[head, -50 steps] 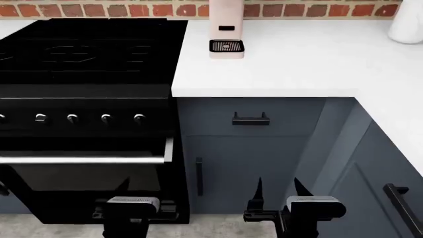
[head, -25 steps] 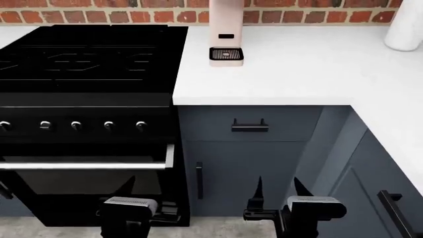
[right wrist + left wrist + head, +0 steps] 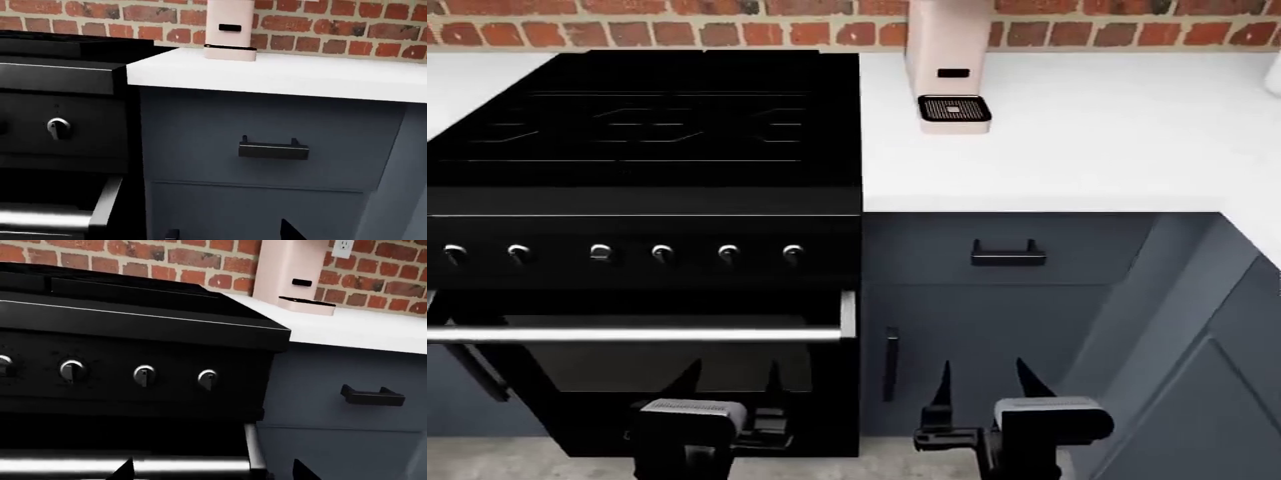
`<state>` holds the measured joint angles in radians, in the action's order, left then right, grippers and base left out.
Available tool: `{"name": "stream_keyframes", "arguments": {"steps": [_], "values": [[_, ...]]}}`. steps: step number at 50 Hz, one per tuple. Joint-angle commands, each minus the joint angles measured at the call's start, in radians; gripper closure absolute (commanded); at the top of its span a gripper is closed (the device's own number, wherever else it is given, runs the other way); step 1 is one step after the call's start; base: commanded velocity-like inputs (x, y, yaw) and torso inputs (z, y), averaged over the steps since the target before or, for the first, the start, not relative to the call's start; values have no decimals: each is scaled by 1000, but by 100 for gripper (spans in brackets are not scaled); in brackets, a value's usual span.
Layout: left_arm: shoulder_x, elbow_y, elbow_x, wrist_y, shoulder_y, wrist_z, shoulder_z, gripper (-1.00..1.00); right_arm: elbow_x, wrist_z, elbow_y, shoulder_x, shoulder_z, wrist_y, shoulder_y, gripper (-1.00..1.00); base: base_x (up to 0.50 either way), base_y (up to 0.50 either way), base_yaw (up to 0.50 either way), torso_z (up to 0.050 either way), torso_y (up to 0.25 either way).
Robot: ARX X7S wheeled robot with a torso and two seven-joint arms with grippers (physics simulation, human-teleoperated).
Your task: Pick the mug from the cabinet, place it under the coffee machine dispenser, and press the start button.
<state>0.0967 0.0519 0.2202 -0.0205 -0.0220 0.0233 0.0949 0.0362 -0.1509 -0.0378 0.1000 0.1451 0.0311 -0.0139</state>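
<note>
Head view looks down on a kitchen corner: a red brick wall [image 3: 694,30] runs along the back, and a white countertop [image 3: 1094,140] lies in front of it above slate-blue cabinets [image 3: 1001,340]. A black range [image 3: 641,150] fills the left half, with a row of silver knobs [image 3: 662,253] on its front panel and a long steel oven handle [image 3: 641,333] below them. Just beside the range's right edge, against the wall, stands the pale pink coffee machine dispenser [image 3: 949,60]; a small black panel sits on its front and a black grated drip tray [image 3: 953,108] at its foot, and its head is cut off by the frame. No mug shows in any view. A black drawer handle [image 3: 1008,256] is on the drawer below the counter, and a vertical door pull [image 3: 890,365] below that. Both arms hang low before the oven and cabinet doors. The left gripper [image 3: 729,385] and right gripper [image 3: 985,385] each have their jaws spread apart, holding nothing.
</note>
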Motion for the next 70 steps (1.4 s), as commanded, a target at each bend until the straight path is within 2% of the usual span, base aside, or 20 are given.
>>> {"name": "stream_keyframes", "arguments": {"steps": [1, 6, 7, 9, 11, 12, 14, 15, 17, 18, 19, 21, 24, 25, 29, 32, 46, 70], "values": [[13, -1, 60, -69, 11, -5, 9, -100, 5, -9, -2, 12, 21, -5, 1, -100, 0, 500, 0, 0, 0], [1, -82, -18, 113, 56, -50, -12, -100, 26, -2, 13, 18, 23, -12, 3, -100, 2, 485, 0, 0, 0], [6, -82, -14, 117, 82, -59, -26, -100, 41, 8, 27, 22, 20, -5, 5, -100, 0, 0, 0, 0, 0], [44, -30, 18, 65, 204, -76, -74, -100, 30, -2, 210, 56, 7, -76, 7, -100, 0, 0, 0, 0, 0], [99, 2, 85, -146, 401, -100, -109, -100, 57, 5, 510, 119, -35, -317, -65, -100, 0, 0, 0, 0, 0], [119, -54, 77, -221, 551, -129, -118, -100, 91, 6, 660, 161, -75, -467, -186, -100, 0, 0, 0, 0, 0], [137, -291, 19, -248, 850, -146, -94, -100, 147, 13, 942, 233, -128, -767, -486, -100, 0, 0, 0, 0, 0], [141, -441, -19, -231, 983, -130, -60, -100, 180, 35, 932, 252, -138, -917, -636, -100, 0, 0, 0, 0, 0], [125, -741, -108, -110, 1235, -92, 19, -100, 249, 100, 703, 225, -174, -1217, -936, -100, 0, 0, 0, 0, 0], [99, -891, -153, 29, 1374, -97, 55, -100, 244, 121, 553, 226, -146, -1359, -1086, -100, 0, 0, 0, 0, 0], [84, -1041, -179, 69, 1436, -125, 73, -100, 230, 133, 403, 220, -124, -1323, -1236, -100, 0, 0, 0, 0, 0], [82, -1341, -204, -3, 1425, -166, 83, -100, 205, 154, 103, 202, -86, -1257, -1536, -100, 0, 0, 0, 0, 0], [81, -1361, -199, -62, 1419, -191, 61, -100, 187, 198, -303, 168, -54, -1155, -1986, -100, 0, 0, 0, 0, 0], [79, -1361, -198, -71, 1419, -186, 55, -100, 180, 203, -388, 159, -51, -1121, -2057, -100, 0, 0, 0, 0, 0], [78, -1361, -200, -99, 1420, -168, 40, -100, 153, 216, -660, 138, -34, -987, -2154, -100, 0, 0, 0, 0, 0], [77, -1361, -201, -102, 1419, -150, 29, -100, 144, 213, -753, 133, -34, -939, -2193, -100, 0, 0, 0, 0, 0], [79, -1361, -205, -80, 1430, -97, -6, -100, 130, 234, -669, 146, 16, -967, -2144, -100, 0, 0, 0, 0, 0], [84, -1360, -216, -34, 1445, -75, -30, -100, 140, 230, -649, 151, 16, -994, -2112, -100, 493, 0, 0, 0, 0]]}}
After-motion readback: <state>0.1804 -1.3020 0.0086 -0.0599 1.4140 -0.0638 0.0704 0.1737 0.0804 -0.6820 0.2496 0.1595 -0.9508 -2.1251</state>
